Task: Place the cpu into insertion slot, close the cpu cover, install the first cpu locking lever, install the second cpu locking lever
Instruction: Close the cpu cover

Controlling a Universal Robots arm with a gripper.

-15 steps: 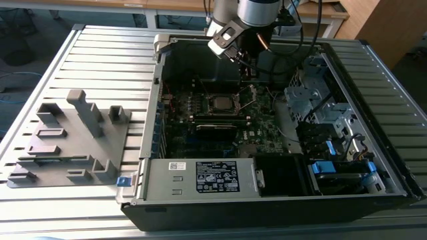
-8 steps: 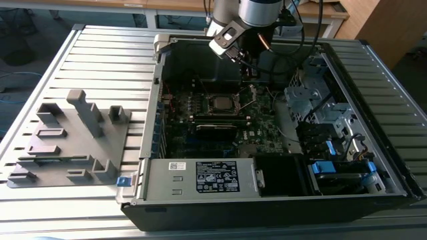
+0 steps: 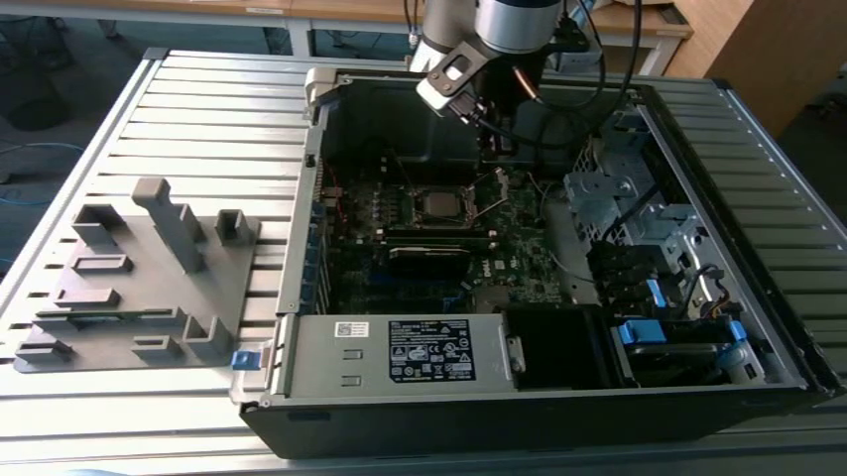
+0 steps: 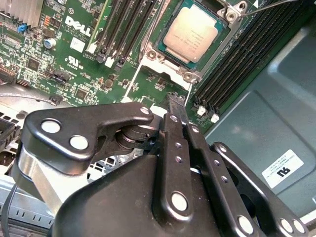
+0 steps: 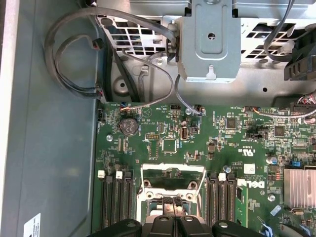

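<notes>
The cpu, a small square chip with a dull silver top, lies in the insertion slot on the green motherboard. In the exterior view the cpu sits mid-board inside the open computer case. The silvery cpu cover stands open at the side of the slot. A thin lever wire sticks out past one corner of the slot, and another lever stands up beside it. My gripper hovers just off the slot's edge, shut with nothing in it; its fingertips meet.
Long black memory slots flank the socket. A labelled power supply fills the case's front, and a drive cage stands at the exterior view's right. A grey fixture plate lies on the slatted table. Cables loop near the case wall.
</notes>
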